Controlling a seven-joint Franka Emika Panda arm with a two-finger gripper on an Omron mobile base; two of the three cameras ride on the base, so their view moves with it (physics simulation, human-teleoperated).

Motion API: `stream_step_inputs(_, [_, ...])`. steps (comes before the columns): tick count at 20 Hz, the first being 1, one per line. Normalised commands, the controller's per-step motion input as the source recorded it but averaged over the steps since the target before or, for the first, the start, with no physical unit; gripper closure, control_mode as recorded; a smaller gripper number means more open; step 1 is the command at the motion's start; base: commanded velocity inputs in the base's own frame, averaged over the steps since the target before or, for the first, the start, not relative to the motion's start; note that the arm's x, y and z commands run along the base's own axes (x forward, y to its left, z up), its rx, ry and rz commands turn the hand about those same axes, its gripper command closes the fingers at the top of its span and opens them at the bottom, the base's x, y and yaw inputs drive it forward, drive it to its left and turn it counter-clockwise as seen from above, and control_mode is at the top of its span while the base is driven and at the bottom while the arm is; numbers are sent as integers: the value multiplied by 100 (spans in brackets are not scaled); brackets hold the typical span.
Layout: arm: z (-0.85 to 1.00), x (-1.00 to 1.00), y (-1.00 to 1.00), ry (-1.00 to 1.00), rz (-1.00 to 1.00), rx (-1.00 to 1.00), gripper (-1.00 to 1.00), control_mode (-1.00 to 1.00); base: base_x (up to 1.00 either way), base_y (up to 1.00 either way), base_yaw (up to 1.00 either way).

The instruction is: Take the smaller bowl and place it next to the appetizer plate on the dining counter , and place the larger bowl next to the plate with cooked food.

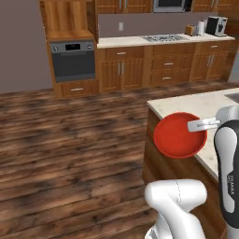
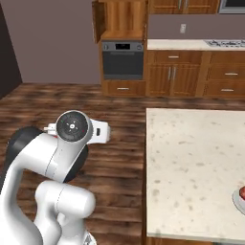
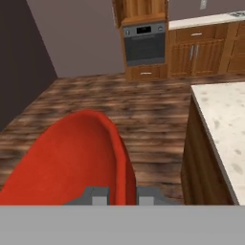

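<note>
The gripper (image 3: 117, 195) pinches the rim of the smaller bowl (image 1: 179, 135), holding it up in the air, tipped on its side, beside the corner of the dining counter (image 2: 191, 162). Brown wood floor (image 1: 70, 154) lies below. The right base view shows the appetizer plate (image 2: 239, 200) on the near part of the counter.

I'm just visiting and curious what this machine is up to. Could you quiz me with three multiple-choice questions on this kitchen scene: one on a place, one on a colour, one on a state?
1. Where is the small round bright red bowl?
A. in the gripper, off the counter's corner
B. on the floor
C. in the oven

2. What colour is the speckled stone dining counter?
A. black
B. beige
C. blue

3. How are the gripper jaws?
A. wide open
B. folded away
C. shut on the bowl's rim

Answers: 1 A, bowl hangs tilted beside the corner; 2 B, pale top; 3 C, fingertips flank the rim.
</note>
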Motion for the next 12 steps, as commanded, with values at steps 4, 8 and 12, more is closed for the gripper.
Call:
stream_step_inputs(4, [0,0,0,0,0,0,100,100,-100,-36,0])
stream_step_inputs(8, [0,0,0,0,0,0,100,100,-100,-61,0])
stream_step_inputs(12, [0,0,0,0,0,0,100,100,-86,-81,0])
